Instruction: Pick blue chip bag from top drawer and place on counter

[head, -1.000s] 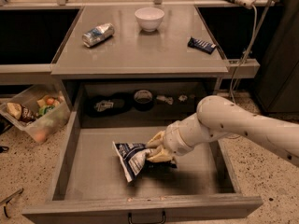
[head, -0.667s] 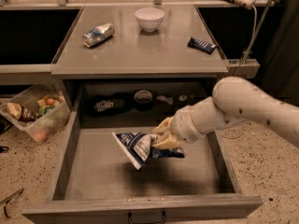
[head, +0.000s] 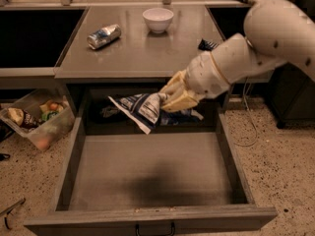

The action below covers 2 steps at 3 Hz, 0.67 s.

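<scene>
- Gripper (head: 167, 98) jaws are clamped on the middle of the bag (head: 137, 108).
- The bag hangs in the air above the drawer (head: 147, 166) floor, just below the counter (head: 147, 53) edge.
- It looks light, soft and crinkly. The foil is likely slippery, so a crumpled part should grip best.

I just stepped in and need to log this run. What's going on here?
The robot has its tool shut on the blue chip bag, holding it in the air over the open top drawer, just in front of the counter edge. The bag is not yet on the counter, where a can and a white bowl sit.
</scene>
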Available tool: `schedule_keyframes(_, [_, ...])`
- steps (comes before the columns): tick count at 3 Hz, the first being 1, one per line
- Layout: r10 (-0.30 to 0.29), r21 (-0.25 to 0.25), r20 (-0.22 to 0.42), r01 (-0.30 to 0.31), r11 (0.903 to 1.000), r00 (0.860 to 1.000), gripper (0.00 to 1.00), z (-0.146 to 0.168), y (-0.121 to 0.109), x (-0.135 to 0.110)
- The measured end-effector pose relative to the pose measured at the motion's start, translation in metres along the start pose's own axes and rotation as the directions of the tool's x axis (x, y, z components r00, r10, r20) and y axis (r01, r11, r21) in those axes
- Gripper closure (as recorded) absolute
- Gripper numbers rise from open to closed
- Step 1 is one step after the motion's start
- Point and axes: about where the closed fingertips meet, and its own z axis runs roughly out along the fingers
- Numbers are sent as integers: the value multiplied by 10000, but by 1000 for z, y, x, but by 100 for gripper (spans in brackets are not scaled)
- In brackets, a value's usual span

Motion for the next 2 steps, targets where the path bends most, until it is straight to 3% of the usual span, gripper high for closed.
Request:
schedule_keyframes(1, [-653,-380,140,658,9971,9978,100,-11,-6,-31])
schedule_keyframes(2, [-641,-369,136,645,9972,9979,100,-11,-6,-30])
